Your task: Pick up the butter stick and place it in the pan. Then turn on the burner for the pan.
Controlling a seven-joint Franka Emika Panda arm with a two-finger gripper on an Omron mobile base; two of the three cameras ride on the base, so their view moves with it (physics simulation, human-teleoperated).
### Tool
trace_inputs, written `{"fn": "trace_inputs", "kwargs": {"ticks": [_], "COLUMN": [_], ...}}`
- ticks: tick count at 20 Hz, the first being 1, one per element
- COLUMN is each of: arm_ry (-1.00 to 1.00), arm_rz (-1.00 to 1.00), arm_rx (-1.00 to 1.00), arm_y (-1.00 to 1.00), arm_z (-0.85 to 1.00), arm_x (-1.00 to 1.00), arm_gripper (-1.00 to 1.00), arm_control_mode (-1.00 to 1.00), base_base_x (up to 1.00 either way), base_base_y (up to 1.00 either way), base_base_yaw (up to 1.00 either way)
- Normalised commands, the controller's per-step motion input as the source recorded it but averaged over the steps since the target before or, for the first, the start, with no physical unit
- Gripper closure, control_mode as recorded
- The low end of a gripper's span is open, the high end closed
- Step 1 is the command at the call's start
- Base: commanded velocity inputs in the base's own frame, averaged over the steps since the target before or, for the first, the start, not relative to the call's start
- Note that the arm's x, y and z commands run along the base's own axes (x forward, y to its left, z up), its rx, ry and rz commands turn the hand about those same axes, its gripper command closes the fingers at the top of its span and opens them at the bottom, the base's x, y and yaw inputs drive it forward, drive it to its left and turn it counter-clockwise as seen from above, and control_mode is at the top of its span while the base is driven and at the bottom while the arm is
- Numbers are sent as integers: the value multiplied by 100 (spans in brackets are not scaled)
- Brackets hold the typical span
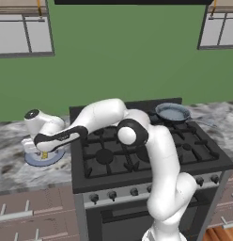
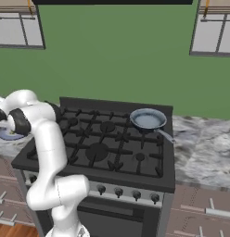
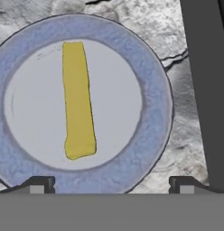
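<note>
The butter stick [image 3: 77, 99], a thin yellow bar, lies on a round blue-rimmed plate [image 3: 154, 135] on the marble counter left of the stove. My gripper [image 3: 112, 185] hangs open straight above the plate, its two fingertips [image 3: 41, 184] set wide apart, touching nothing. In the left base view the hand hovers over the plate [image 1: 29, 160]. The pan [image 1: 172, 113], small, grey-blue and empty, sits at the stove's back right [image 2: 148, 119], handle pointing right. The burner cap beneath it is covered by the pan.
The black stove [image 1: 151, 155] with its grate bars lies right of the plate; its dark edge [image 3: 204, 90] runs close beside the plate. A row of knobs [image 2: 135, 195] lines the stove front. Marble counter [image 2: 205, 148] continues to the right.
</note>
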Motion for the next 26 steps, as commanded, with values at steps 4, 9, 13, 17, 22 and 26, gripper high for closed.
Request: {"fn": "trace_inputs", "kwargs": {"ticks": [4, 9, 13, 17, 22, 26], "arm_ry": [-4, -1, 0, 2, 9, 15], "arm_rz": [0, 1, 1, 0, 0, 0], "arm_rx": [4, 7, 9, 4, 1, 0], "arm_y": [-35, -4, 0, 7, 19, 35], "arm_z": [-22, -25, -14, 0, 0, 0], "arm_x": [18, 37, 44, 45, 38, 28], "arm_gripper": [-100, -100, -100, -100, -100, -100], "arm_control_mode": [-100, -100, -100, -100, -100, -100], "base_base_x": [0, 0, 0, 0, 0, 0], "base_base_y": [0, 0, 0, 0, 0, 0], "base_base_yaw": [0, 0, 0, 0, 0, 0]}}
